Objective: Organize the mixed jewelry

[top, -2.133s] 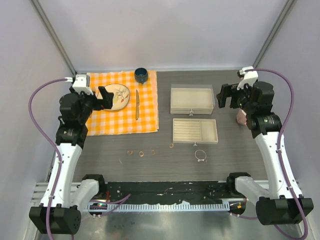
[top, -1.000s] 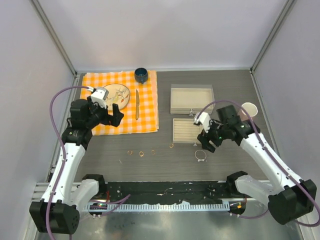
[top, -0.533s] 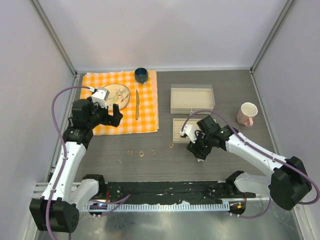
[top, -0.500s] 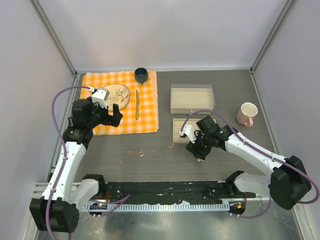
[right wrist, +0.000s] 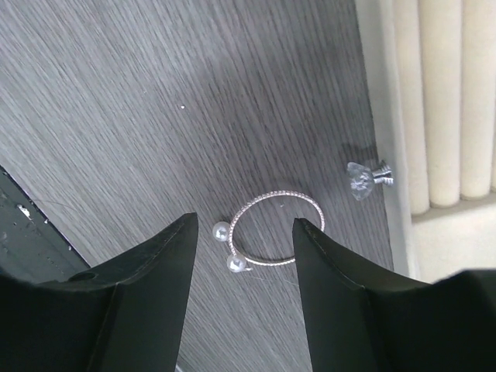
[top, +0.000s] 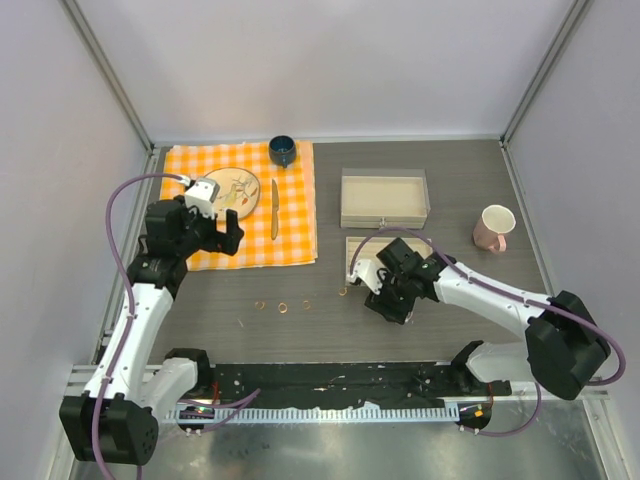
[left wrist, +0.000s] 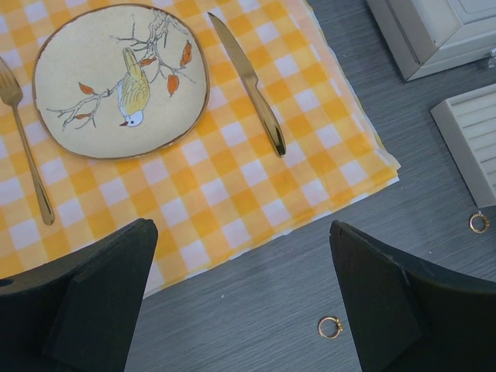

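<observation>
The thin silver hoop with two pearl ends lies flat on the dark table. My right gripper is open and low over it, one finger on each side, neither touching it. In the top view the right gripper hides the hoop. Small gold rings lie in a loose row on the table, with one near the slotted tray. My left gripper is wide open and empty above the cloth's near edge, with a gold ring just below it.
A closed beige box stands behind the slotted tray, whose crystal knob is close to the hoop. The orange checked cloth carries a bird plate, knife, fork and blue cup. A pink mug stands at right.
My right arm has swung left and down to the hoop, and its jaws have narrowed around it. The left arm has moved a little right and toward the front.
</observation>
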Tool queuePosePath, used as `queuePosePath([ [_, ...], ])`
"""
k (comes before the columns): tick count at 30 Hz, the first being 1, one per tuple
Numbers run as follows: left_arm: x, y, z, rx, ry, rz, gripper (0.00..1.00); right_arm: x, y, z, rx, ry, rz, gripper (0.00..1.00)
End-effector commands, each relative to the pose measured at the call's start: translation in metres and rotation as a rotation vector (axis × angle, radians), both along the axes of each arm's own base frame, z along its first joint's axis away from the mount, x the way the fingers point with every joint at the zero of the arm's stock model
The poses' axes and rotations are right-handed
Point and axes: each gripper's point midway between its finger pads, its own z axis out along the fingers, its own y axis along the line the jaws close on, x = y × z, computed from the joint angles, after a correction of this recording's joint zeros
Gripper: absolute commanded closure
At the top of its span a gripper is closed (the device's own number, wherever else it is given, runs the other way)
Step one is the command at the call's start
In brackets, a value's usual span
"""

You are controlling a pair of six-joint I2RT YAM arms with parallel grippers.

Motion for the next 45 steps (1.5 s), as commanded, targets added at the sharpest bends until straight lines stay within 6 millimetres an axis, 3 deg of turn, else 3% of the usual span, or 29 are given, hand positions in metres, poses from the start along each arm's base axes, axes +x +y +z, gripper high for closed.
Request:
queuePosePath([
  [1, 0.006, 0.001, 0.004, 0.024, -0.039, -0.002, 0.00, 0.002, -0.002, -0.007, -0.042, -0.016, 0.016, 0.42],
  [14, 0.010, 0.002, -0.002, 0.036, -0.032, 0.001, 0.00, -0.005, -0.009, -0.029, -0.105, 0.022, 0.055, 0.51],
  [25, 0.011, 0.003, -0.003, 0.043, -0.042, 0.000, 0.00, -0.013, -0.017, -0.033, -0.145, 0.060, 0.078, 0.76],
  [35, 0.009, 0.001, -0.003, 0.046, -0.045, -0.015, 0.00, -0.015, -0.017, -0.003, -0.132, 0.051, 0.095, 0.94],
  [45, 0.009, -0.004, 0.004, 0.034, -0.064, -0.041, 0.00, 0.010, -0.019, 0.053, -0.108, -0.133, 0.061, 0.97],
])
